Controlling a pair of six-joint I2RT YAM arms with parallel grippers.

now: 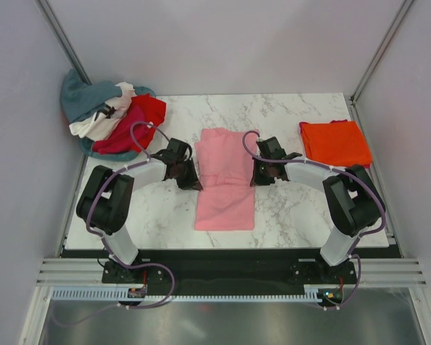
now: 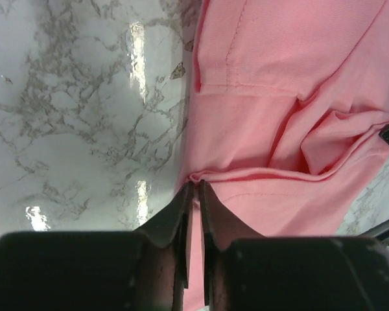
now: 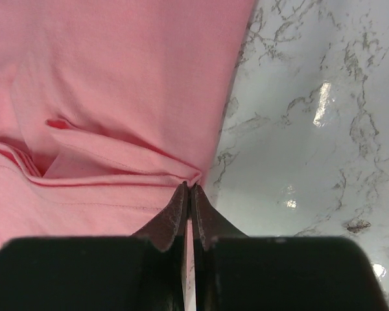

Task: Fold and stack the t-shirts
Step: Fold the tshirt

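Observation:
A light pink t-shirt (image 1: 224, 180) lies as a long narrow strip in the middle of the marble table (image 1: 287, 215). My left gripper (image 1: 192, 177) is shut on a pinch of its left edge (image 2: 196, 176), and the cloth bunches at the fingertips. On the opposite side my right gripper (image 1: 257, 175) is shut on the right edge (image 3: 193, 179) at about the same height. A crease runs across the pink shirt (image 2: 292, 116) between the two grips. An orange t-shirt (image 1: 335, 142) lies folded at the back right.
A heap of unfolded shirts (image 1: 109, 115) in teal-grey, white and red sits at the back left corner. Grey walls enclose the table on three sides. Bare marble (image 3: 311, 129) shows to either side of the pink shirt.

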